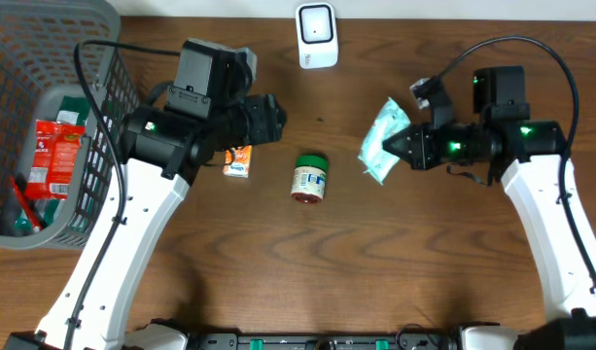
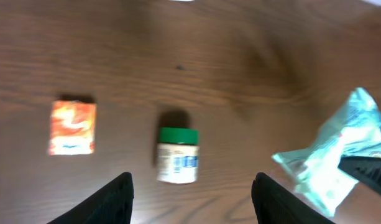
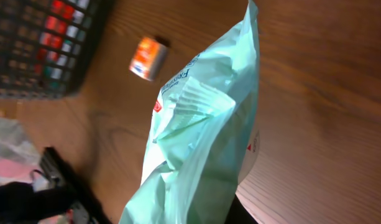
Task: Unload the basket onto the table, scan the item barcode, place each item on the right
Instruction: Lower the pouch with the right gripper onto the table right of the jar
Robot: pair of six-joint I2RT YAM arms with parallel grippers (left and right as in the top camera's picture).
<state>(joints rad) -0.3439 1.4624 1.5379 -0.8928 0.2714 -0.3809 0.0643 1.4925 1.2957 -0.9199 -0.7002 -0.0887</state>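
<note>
Right claw [image 1: 399, 148] is clamped down on the green pouch [image 3: 202, 124], pinching it at one end, so the pouch hangs off the fingertips on my right side of the table [image 1: 278, 262]. From the wrist view it looks lifted off the wood, though I can't be sure its lower end is clear.

Left claw [image 2: 191, 200] is spread wide with nothing between its fingers, hovering over the middle. Below it lies the jar [image 2: 177, 156] with the green lid, on its side. The orange box [image 2: 73, 127] lies flat, left of the jar and apart from it.

Further out on the left is the basket [image 1: 103, 58] with red packets inside. At the far edge, roughly centre, stands the white scanner [image 1: 317, 35].

I judge the pick isn't done yet: letting go of the pouch and closing the right claw again is next, before presenting. Presenting means carrying the pouch up to the scanner and turning it so the barcode faces the window. I can't spot the barcode on the crinkled film, so some wrist rotation may be needed.
</note>
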